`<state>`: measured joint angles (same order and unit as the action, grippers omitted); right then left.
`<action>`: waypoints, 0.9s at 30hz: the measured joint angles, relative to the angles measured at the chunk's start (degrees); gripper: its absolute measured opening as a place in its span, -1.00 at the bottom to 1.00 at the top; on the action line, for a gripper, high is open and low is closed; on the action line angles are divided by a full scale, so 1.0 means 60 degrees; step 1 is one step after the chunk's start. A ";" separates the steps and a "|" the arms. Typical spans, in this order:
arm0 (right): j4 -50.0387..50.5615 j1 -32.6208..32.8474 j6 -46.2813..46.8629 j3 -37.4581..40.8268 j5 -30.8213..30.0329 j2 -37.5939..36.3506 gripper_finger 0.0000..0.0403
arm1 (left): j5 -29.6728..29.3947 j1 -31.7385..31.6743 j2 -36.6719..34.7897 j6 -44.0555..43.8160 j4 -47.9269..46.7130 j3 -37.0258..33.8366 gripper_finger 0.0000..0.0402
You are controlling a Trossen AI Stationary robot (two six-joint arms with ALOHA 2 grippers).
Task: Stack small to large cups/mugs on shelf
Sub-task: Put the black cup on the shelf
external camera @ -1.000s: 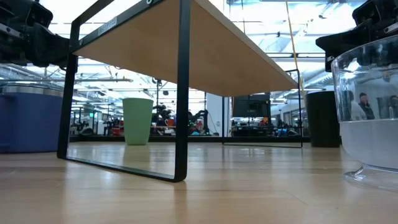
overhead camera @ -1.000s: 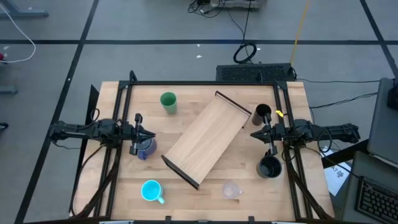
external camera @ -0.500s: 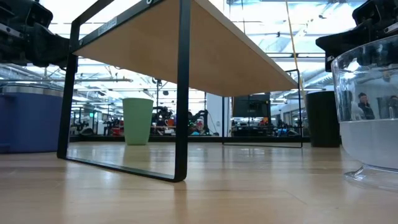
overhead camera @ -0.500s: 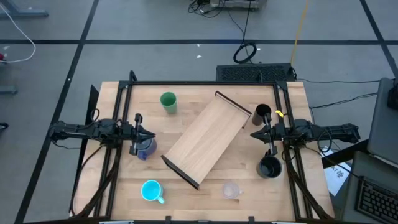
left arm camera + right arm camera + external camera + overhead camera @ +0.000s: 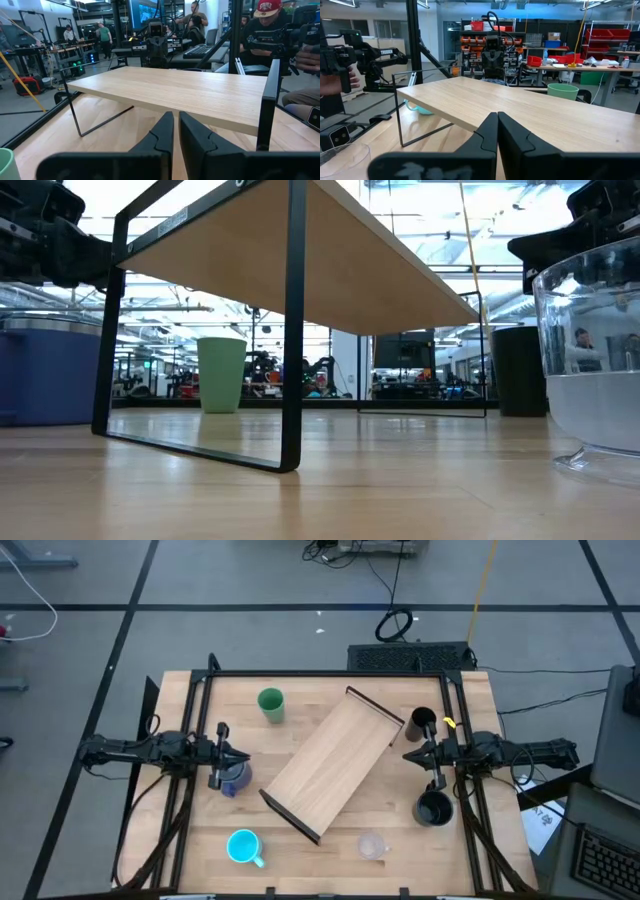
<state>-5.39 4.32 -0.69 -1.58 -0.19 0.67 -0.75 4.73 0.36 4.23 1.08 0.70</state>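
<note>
Shelf (image 5: 332,762): empty, diagonal mid-desk.
Left gripper (image 5: 238,757): jaws closed on nothing, above the blue-purple mug (image 5: 230,778).
Right gripper (image 5: 412,757): jaws closed on nothing, between two black cups.
Start: tiny clear cup (image 5: 372,845) (smallest, near front edge); open jaws wide, grip gently.

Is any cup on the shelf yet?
No. In the high view the shelf top is bare, and the green tumbler stands on the table beside it.
</note>
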 joint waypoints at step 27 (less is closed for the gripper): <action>0.0878 0.0000 0.0510 -0.2980 0.0044 0.1930 -1.00 | -0.0270 0.0004 -0.0002 0.0000 0.0025 0.0002 -0.85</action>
<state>-0.12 4.32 2.37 -19.47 0.08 12.25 -2.37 4.75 0.35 4.23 1.23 0.71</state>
